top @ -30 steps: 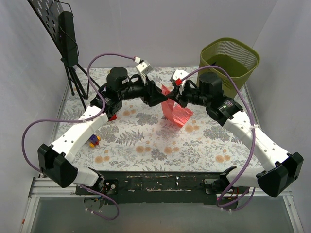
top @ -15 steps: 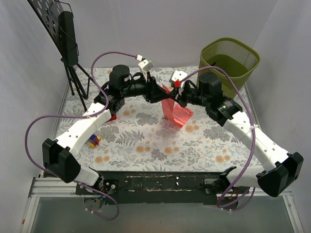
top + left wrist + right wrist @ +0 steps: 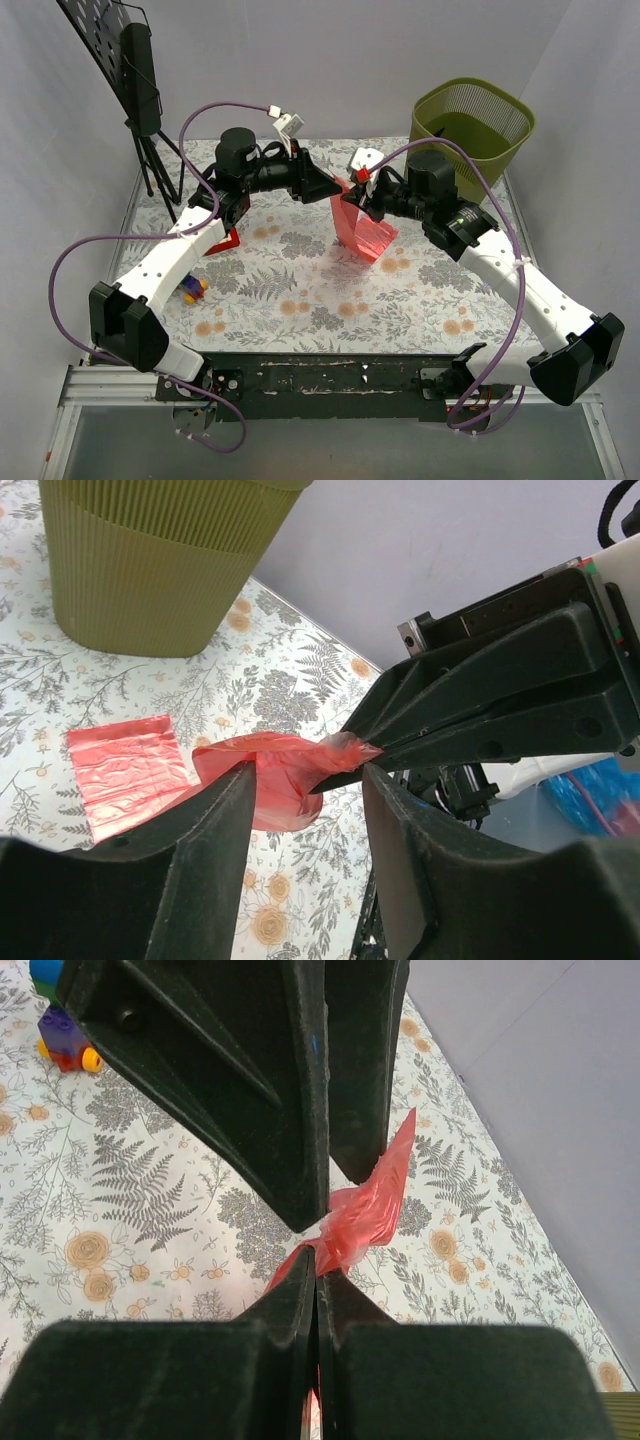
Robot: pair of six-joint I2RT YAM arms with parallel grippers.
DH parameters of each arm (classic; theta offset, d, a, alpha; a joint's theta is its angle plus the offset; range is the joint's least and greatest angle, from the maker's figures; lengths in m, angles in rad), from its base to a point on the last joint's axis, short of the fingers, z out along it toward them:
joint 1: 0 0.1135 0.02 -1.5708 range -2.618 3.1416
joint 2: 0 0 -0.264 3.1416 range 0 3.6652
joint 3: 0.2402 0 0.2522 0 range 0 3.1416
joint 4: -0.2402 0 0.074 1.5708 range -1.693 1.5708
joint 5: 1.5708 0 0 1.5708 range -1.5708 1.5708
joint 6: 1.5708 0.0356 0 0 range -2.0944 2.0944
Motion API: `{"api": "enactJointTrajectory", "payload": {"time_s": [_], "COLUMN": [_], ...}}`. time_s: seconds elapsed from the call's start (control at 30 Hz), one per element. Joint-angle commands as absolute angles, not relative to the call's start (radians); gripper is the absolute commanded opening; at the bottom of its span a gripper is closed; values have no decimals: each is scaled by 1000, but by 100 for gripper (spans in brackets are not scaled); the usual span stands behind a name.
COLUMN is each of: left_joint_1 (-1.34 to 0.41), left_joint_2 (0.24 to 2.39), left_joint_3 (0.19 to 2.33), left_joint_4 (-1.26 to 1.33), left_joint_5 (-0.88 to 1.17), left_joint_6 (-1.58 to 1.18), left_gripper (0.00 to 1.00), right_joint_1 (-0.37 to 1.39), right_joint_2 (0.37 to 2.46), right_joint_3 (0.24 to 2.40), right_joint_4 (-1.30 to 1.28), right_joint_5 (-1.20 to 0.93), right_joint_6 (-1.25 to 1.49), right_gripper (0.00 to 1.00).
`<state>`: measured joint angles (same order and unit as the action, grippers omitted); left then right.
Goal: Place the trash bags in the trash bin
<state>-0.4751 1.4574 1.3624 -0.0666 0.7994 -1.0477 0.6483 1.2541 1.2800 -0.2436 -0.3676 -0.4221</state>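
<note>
Two arms reach inward from either side, elbows out, their wrists meeting over the middle of the table (image 3: 300,290). One olive trash bin (image 3: 490,108) stands at the far right corner, well apart from them. One red trash bag (image 3: 365,232) hangs between the arms. The right gripper (image 3: 317,1260) is pinched tight on its top, and the left gripper (image 3: 332,189) has its jaws apart around the same bunched end.

1 red bag (image 3: 362,228), 1 bin (image 3: 472,118), 1 toy (image 3: 192,290), 1 red block (image 3: 227,240), 1 stand (image 3: 95,32)
</note>
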Motion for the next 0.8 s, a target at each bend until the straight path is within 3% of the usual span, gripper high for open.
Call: {"api": "enactJointTrajectory", "payload": {"time_s": [0.0, 0.23, 0.77], "left_joint_1": [-476, -476, -476], "left_joint_2": [1460, 1496, 1514], "left_joint_3": [1393, 1410, 1413], "left_joint_4": [-26, -9, 32], "left_joint_5": [845, 899, 974], "left_joint_6": [-1069, -1055, -1012], "left_gripper": [47, 46, 18], "right_joint_1": [657, 664, 669], "right_joint_2": [1243, 1252, 1269], "right_joint_3": [1310, 1316, 1316], "right_joint_4": [-230, -222, -213], "right_joint_5": [-356, -347, -333], "right_joint_6": [-430, -434, -442], "right_gripper": [1, 1, 1]}}
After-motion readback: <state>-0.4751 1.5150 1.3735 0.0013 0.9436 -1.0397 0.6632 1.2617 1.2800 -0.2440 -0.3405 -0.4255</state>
